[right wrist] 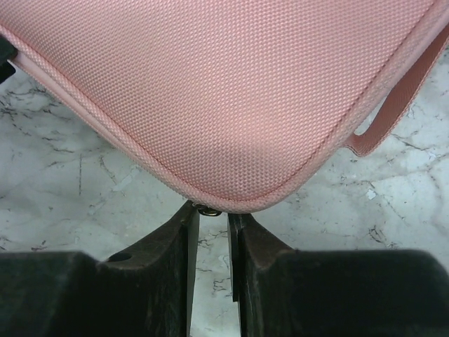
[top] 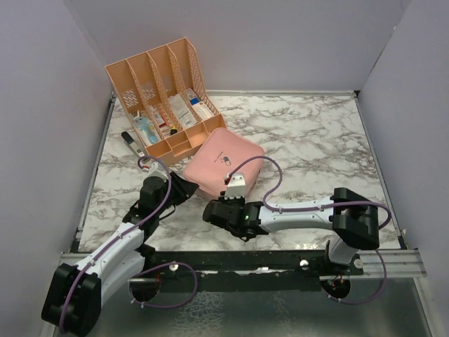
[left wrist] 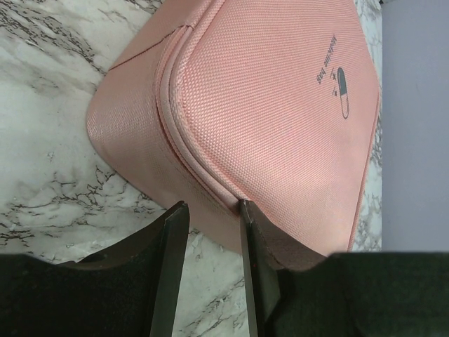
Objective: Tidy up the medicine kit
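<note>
The closed pink medicine kit (top: 226, 163) lies on the marble counter (top: 316, 140) at the middle of the top view, just below the peach organizer (top: 158, 88) in the upper left. The left gripper (left wrist: 212, 205) has the kit's lower-left edge between its part-open jaws. The right gripper (right wrist: 209, 210), at the kit's bottom corner, has its jaws nearly together on a small metal zip pull (right wrist: 208, 209).
</note>
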Robot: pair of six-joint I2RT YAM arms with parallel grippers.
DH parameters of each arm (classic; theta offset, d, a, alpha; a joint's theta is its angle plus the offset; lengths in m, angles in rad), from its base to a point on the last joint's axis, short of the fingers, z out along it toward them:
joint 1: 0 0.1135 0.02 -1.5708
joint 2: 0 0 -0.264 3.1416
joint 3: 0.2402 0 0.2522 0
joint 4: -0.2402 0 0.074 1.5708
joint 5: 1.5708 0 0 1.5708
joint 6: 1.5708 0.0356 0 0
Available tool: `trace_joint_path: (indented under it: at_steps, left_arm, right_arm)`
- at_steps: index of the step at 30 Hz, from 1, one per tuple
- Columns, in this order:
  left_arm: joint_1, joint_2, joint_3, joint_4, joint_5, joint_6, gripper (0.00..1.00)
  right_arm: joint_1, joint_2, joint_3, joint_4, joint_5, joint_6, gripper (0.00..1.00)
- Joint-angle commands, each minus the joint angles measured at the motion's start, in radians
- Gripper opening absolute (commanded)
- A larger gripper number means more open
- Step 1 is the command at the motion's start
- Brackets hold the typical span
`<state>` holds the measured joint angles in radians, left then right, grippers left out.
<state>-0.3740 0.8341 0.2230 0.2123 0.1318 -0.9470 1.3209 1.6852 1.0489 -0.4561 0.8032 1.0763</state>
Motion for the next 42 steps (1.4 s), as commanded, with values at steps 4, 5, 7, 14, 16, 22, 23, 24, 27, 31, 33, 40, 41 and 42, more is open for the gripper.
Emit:
trace_joint_path:
  at_steps: [4,5,7,14,16,22,23,24,27,31,33,40,41,42]
  left_arm:
    - [0.001,0.009,0.027,-0.014,0.023,0.016,0.38]
    - [0.002,0.010,0.029,-0.015,0.022,0.016,0.38]
    - [0.002,0.011,0.032,-0.015,0.022,0.017,0.39]
    - [0.002,0.013,0.042,-0.018,0.013,0.016,0.43]
    - [0.003,0.010,0.046,-0.018,0.016,0.016,0.46]
    - [0.002,-0.039,0.027,0.019,0.054,0.024,0.60]
    - [0.002,-0.051,0.019,0.026,0.058,0.024,0.63]
    - [0.001,-0.060,0.010,0.033,0.063,0.024,0.64]
    - [0.002,-0.072,-0.015,0.063,0.082,0.019,0.68]
    - [0.001,-0.041,-0.025,0.089,0.098,0.005,0.70]
    - [0.002,-0.025,-0.019,0.094,0.097,0.010,0.70]
    - [0.001,-0.030,0.009,0.020,0.015,0.020,0.70]
    - [0.002,-0.035,0.010,0.010,0.006,0.023,0.71]
    - [0.003,-0.041,0.011,0.004,-0.001,0.025,0.71]
  right_arm:
    - [0.004,0.041,0.057,0.067,0.160,-0.102,0.23]
    - [0.004,0.043,0.061,0.068,0.163,-0.105,0.23]
    - [0.004,0.042,0.065,0.067,0.169,-0.110,0.21]
    - [0.005,0.008,0.038,0.102,0.141,-0.160,0.01]
    - [0.005,-0.009,0.016,0.124,0.106,-0.199,0.01]
    - [0.005,-0.108,-0.132,0.374,-0.152,-0.429,0.01]
    - [0.005,-0.122,-0.153,0.402,-0.193,-0.452,0.01]
    - [0.004,-0.135,-0.169,0.430,-0.237,-0.480,0.01]
    - [0.004,-0.163,-0.202,0.478,-0.347,-0.534,0.01]
    - [0.004,-0.168,-0.189,0.360,-0.246,-0.448,0.01]
    - [0.004,-0.140,-0.148,0.248,-0.162,-0.373,0.04]
    - [0.005,-0.046,0.003,0.032,-0.002,-0.140,0.32]
    - [0.005,-0.032,0.018,0.019,0.010,-0.120,0.33]
    - [0.005,-0.011,0.038,0.002,0.029,-0.099,0.34]
